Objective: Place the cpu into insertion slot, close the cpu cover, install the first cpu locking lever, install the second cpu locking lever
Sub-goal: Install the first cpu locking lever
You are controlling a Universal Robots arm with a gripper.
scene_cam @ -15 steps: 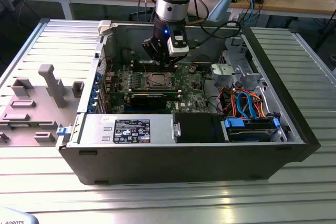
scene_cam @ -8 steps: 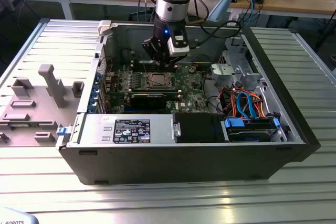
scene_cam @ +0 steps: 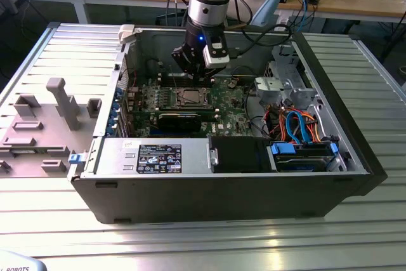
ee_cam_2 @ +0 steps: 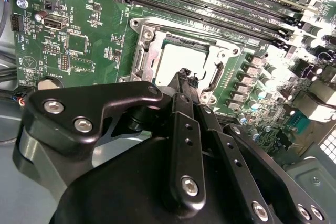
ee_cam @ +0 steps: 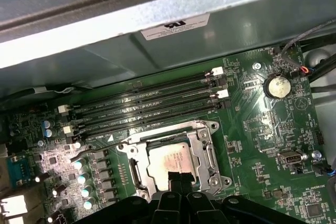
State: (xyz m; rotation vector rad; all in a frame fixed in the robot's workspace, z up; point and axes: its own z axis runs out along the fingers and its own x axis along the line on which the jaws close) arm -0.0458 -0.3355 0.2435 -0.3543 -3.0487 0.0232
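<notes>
i see the flat silvery square cpu (ee_cam: 169,160) seated in the silver-rimmed insertion slot (ee_cam: 207,153) inside the open black computer case (scene_cam: 222,195) on the ribbed metal tabletop (scene_cam: 203,245), my black jaws pinched narrow just above it.

Open from above over insertion slot (ee_cam: 170,161); hemmed by memory slots (ee_cam: 147,111) toward the case wall (ee_cam: 157,56), capacitors (ee_cam: 84,179) alongside.

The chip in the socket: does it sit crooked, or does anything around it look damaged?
Nothing stands out. The chip lies flat and square inside the socket frame in both wrist views, with no visible damage nearby. The hand hovers at the chip's edge.
</notes>
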